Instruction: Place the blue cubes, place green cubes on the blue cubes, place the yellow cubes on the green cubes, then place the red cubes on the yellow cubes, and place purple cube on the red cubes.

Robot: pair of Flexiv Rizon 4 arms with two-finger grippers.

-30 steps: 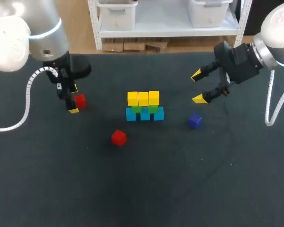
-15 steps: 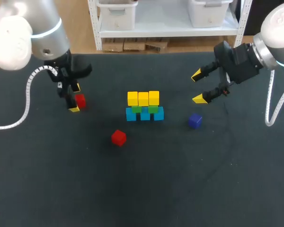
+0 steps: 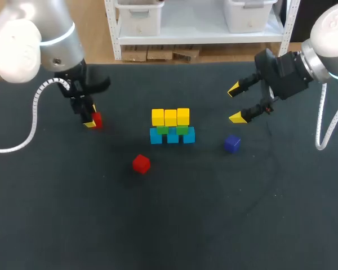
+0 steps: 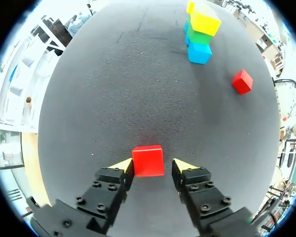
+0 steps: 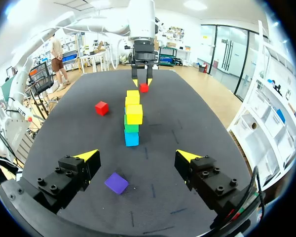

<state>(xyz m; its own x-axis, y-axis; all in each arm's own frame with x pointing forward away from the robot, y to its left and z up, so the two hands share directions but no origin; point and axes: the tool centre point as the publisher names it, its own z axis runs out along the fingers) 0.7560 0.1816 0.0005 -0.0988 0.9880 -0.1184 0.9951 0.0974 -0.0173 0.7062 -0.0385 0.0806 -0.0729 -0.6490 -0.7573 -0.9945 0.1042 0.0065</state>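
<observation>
Left wrist view: red cube (image 4: 148,160) between left tool's (image 4: 153,165) parted fingers.

Nothing legible is picked up at this moment: no text, label, number or sign can be read. The red cube (image 4: 148,160) close in the left wrist view is seen with plain faces. No lettering is made out on the dark table (image 3: 169,225).

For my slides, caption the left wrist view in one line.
Open left gripper straddling a red cube, with the blue-green-yellow stack and a second red cube ahead.
</observation>
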